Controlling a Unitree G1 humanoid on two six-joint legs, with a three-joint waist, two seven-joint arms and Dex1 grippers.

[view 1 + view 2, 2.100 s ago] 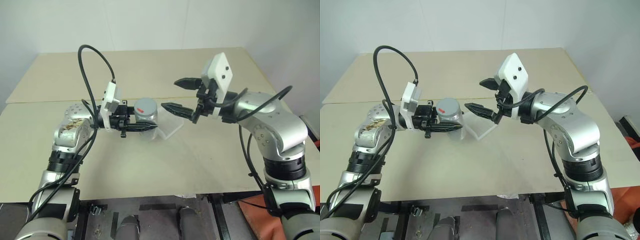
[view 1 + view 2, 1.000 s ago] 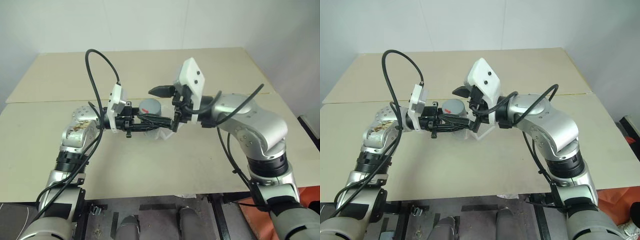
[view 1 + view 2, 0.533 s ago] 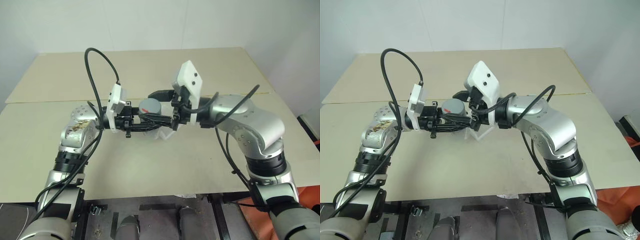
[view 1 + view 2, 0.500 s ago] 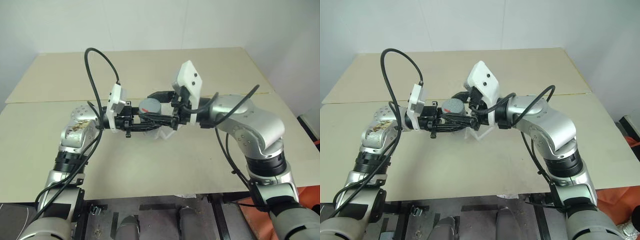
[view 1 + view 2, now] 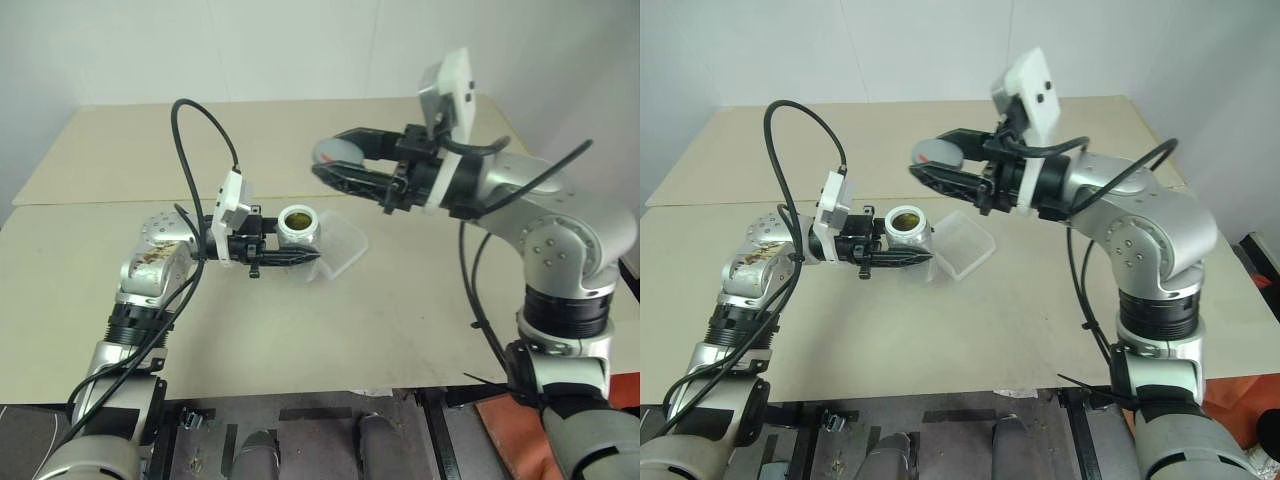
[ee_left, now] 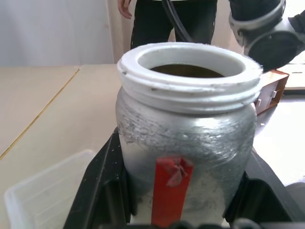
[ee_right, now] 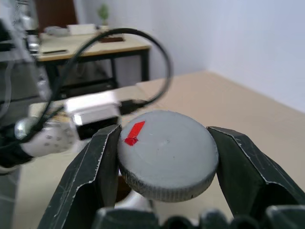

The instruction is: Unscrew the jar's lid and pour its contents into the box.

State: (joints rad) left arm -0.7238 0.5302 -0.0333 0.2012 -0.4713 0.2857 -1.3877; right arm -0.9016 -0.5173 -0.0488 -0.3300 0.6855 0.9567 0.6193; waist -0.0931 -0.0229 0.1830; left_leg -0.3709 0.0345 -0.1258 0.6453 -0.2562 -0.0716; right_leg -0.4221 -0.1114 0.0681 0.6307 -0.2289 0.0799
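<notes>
Right pincer (image 5: pixel 335 165) is clenched on the lid (image 7: pixel 167 161), one black finger on each side of its rim; the grey cap with its small red mark is held clear of the jar, up and toward the far right of it. The right forearm reaches level across the desk (image 5: pixel 120 150) from the robot's right, wrist raised, white camera block uppermost.

Left pincer (image 5: pixel 300 256) is clenched on the jar (image 5: pixel 298 226), fingers gripping the silvery body on both sides (red strip of the label faces the wrist camera). The left forearm lies low and level, pointing toward the robot's right, elbow bent out to the left. The jar is upright and open; its white threaded mouth faces up, with the contents (image 6: pixel 187 70) visible as a brownish mass inside.

The box (image 5: pixel 338 245), clear plastic, sits on the desk just beside the jar on its right, below the raised lid. A person (image 6: pixel 167 19) in dark clothing stands beyond the desk.
</notes>
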